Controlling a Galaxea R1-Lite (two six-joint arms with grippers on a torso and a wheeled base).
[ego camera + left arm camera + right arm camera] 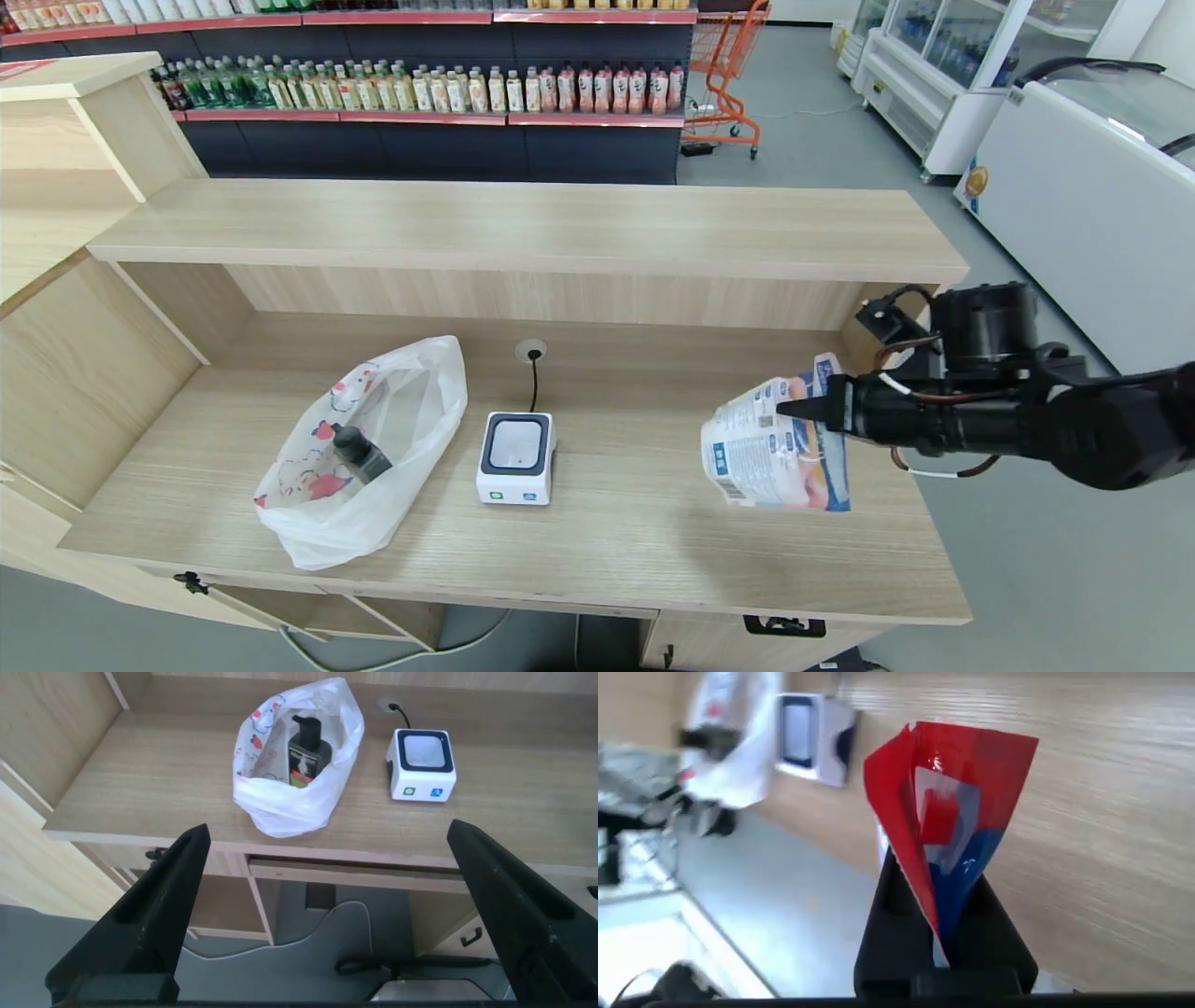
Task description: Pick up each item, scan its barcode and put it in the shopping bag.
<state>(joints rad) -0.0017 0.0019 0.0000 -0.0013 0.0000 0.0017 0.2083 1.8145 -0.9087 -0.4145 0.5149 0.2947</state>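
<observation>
The right end effector (805, 411) pinches a white-and-blue printed plastic pouch (770, 457) above the wooden desk (635, 541). The left end effector (329, 835) is spread, with a white plastic shopping bag (280, 807) ahead.

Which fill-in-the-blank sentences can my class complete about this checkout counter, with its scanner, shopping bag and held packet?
1. The tool shut on the packet belongs to the robot's ____ arm.
2. The dark pump bottle lies ____ the shopping bag.
3. The cable running from the scanner is ____ in colour.
Missing words: right; inside; black.
</observation>
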